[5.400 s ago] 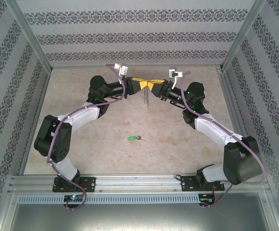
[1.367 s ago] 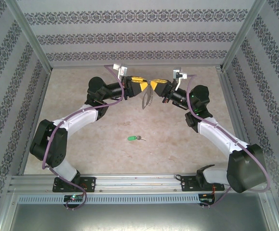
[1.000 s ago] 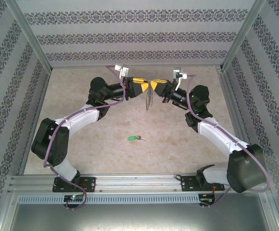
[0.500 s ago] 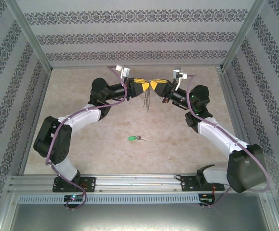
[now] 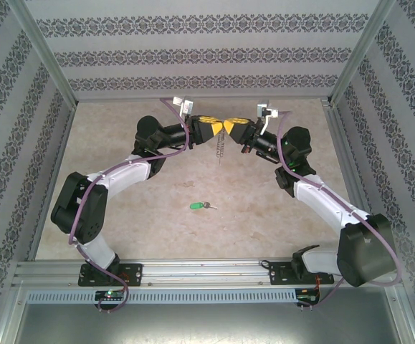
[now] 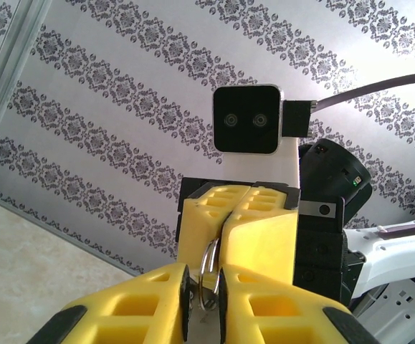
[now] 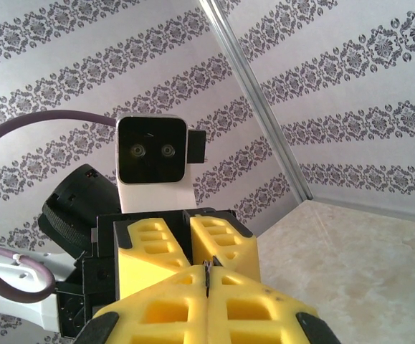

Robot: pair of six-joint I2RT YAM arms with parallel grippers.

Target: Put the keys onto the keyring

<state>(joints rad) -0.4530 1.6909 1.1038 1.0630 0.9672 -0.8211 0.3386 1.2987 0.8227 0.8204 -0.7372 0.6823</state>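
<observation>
Surface: beige mottled tabletop point(image 5: 250, 229), walled in by grey-striped patterned wallpaper.
Keyring: thin dull-grey metal oval keyring point(image 5: 220, 145), held in the air over the far middle of the tabletop, its jagged chain-like fringe hanging down.
Left gripper point(image 5: 218, 129): yellow fingers slightly open around the keyring, with a narrow gap between them where the ring sits.
Right gripper point(image 5: 226, 129): yellow fingers pressed tight together on the keyring's opposite side, tip to tip with the left.
Key: tiny key with a bright green plastic head and short silver metal blade point(image 5: 200, 206), lying flat near the tabletop's centre, well apart from the keyring.
</observation>
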